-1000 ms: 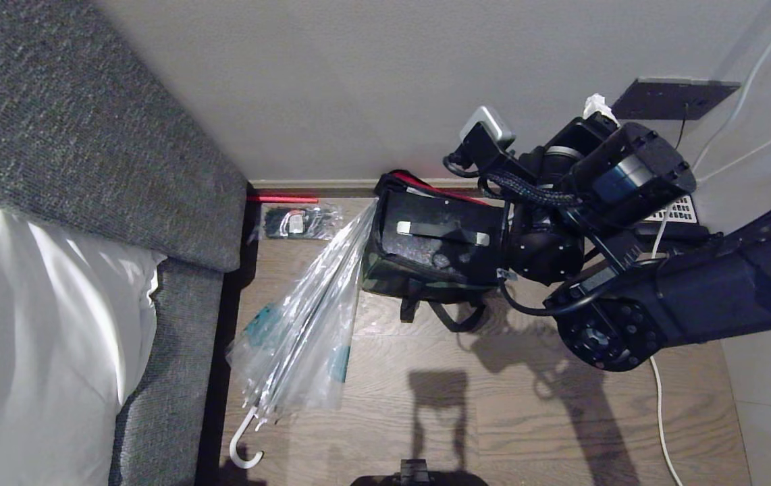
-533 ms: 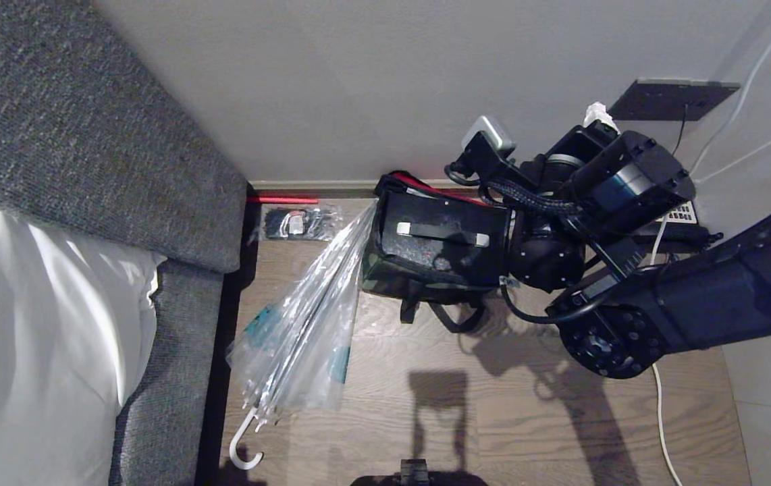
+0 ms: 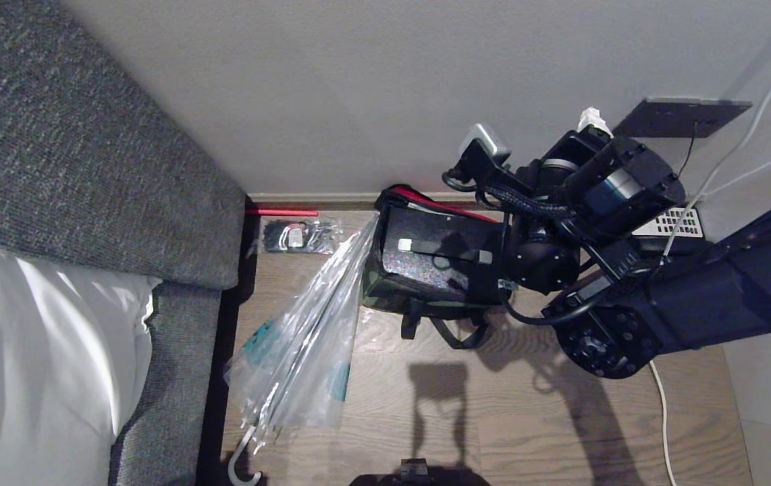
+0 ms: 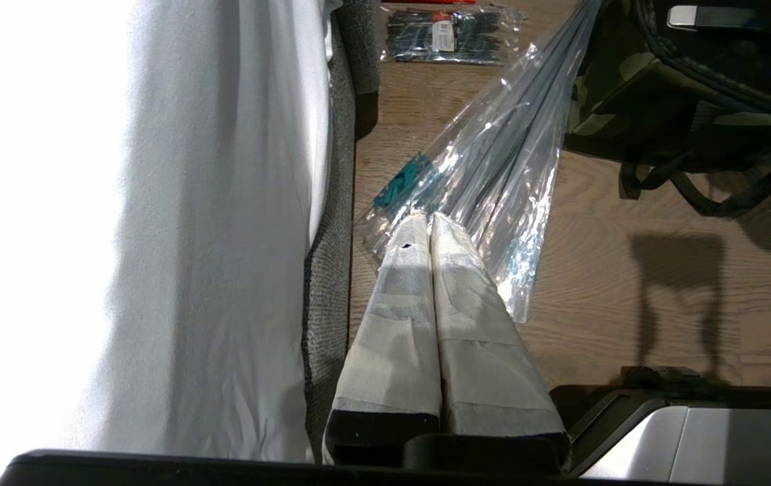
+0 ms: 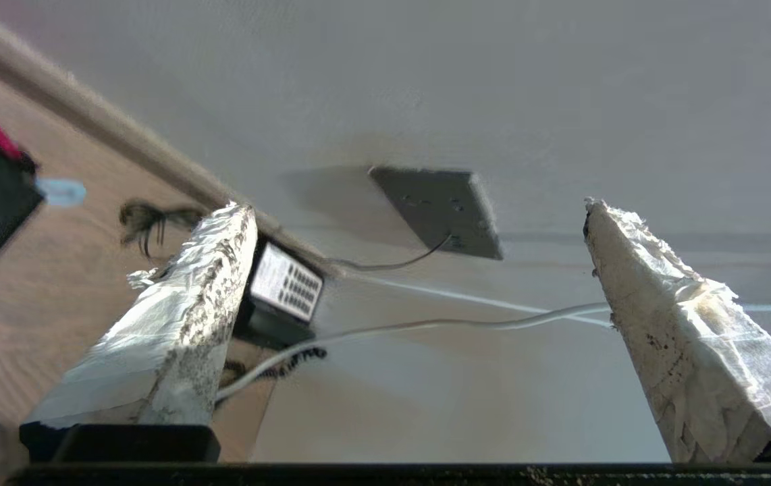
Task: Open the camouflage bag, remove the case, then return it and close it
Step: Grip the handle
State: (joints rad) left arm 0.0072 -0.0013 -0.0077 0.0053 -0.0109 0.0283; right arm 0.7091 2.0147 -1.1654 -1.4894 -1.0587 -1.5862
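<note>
The camouflage bag (image 3: pixel 392 297) stands on the wooden floor against the wall. A black glittery panel (image 3: pixel 439 266) with a pale-ended strap (image 3: pixel 444 250) faces up, and black straps (image 3: pixel 453 331) trail in front. The left wrist view shows the bag's green camouflage cloth (image 4: pixel 601 88). The case is hidden. My right arm reaches in at the bag's right end. Its right gripper (image 5: pixel 416 206) is open and empty, pointing at the wall; one taped fingertip (image 3: pixel 591 119) shows above the wrist. My left gripper (image 4: pixel 428 219) is shut and empty, parked low beside the bed.
A clear plastic-wrapped umbrella (image 3: pixel 304 337) leans from the bag's left end across the floor. The grey bed frame (image 3: pixel 183 223) with its white sheet fills the left. A packet (image 3: pixel 298 236) and a red rod (image 3: pixel 281 212) lie by the skirting. A wall socket (image 3: pixel 682 108), a desk telephone (image 3: pixel 679 221) and white cables (image 3: pixel 662 405) crowd the right.
The whole picture has slid down a little, so the camera moved. Against the bag my right wrist has barely shifted, and its fingers stay apart.
</note>
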